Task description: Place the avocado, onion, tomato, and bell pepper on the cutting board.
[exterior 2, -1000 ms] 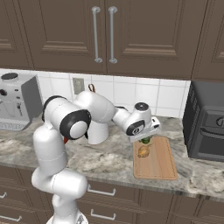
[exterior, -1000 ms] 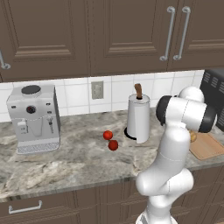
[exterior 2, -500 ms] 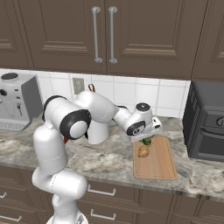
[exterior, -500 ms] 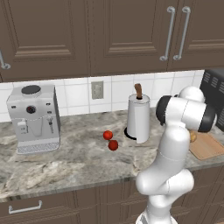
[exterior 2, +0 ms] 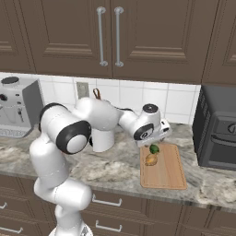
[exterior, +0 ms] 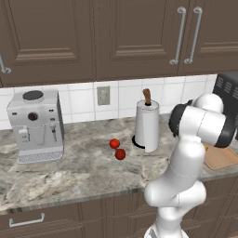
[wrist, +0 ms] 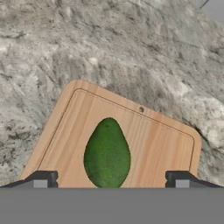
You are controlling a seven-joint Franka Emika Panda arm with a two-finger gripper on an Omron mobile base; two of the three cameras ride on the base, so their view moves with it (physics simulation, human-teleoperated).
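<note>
Grey marble counter (exterior: 69,172) under dark wood cabinets (exterior 2: 69,37), tiled backsplash. Cutting board (exterior 2: 171,171) right of paper towel roll (exterior: 147,124), w/ avocado (wrist: 106,155) and onion (exterior 2: 151,159) on it. Gripper (wrist: 109,178) above avocado, fingers wide apart, tips cut off. Two red veg (exterior: 117,149) on counter, type unclear

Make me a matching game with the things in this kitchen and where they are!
Things:
1. avocado
2. onion
3. paper towel roll
4. coffee machine

Places:
A. far end of the counter, away from the cutting board
B. on the board, below the hand
C. next to two red balls
D. on the board, beside the green fruit

Pairs: 1-B, 2-D, 3-C, 4-A
</note>
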